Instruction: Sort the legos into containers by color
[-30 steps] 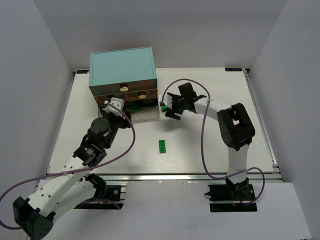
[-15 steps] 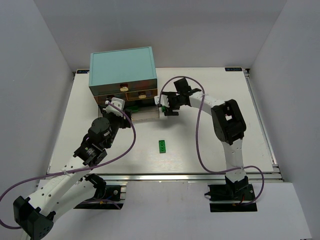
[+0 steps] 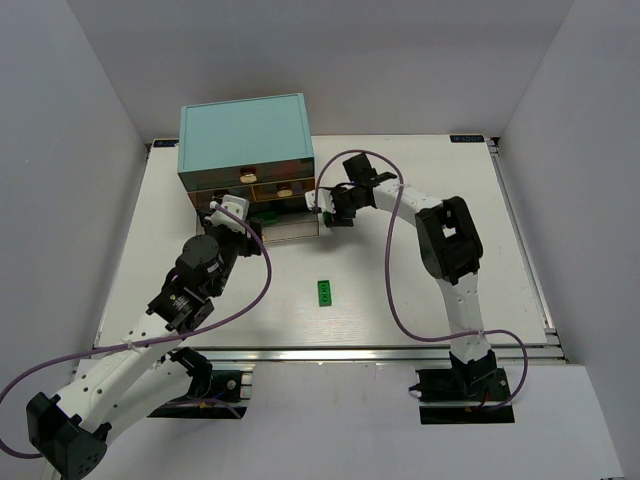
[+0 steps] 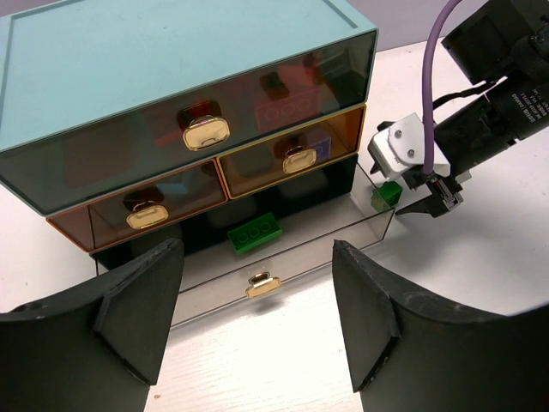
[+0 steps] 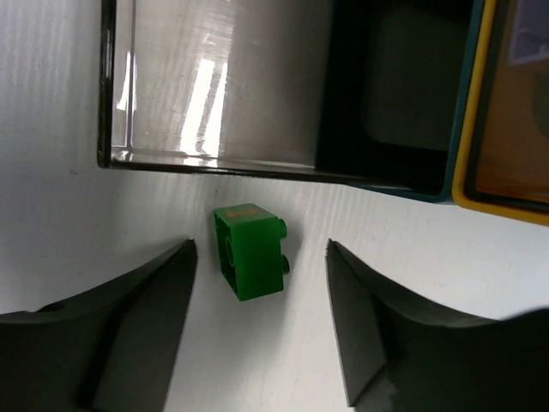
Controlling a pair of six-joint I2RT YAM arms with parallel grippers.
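The teal cabinet stands at the back left; its bottom drawer is pulled out. In the left wrist view a flat green lego lies in that open drawer; red pieces show dimly behind the upper drawers' brownish fronts. A small green brick lies on the table just outside the drawer's right corner, between my right gripper's open fingers; it also shows in the left wrist view. Another green lego lies mid-table. My left gripper is open and empty in front of the drawer.
The right arm's purple cable loops above the table. The right gripper sits close against the cabinet's right side. White walls enclose the table on three sides.
My right gripper has moved left, up to the open drawer's right end. The left arm and the mid-table lego have not moved.
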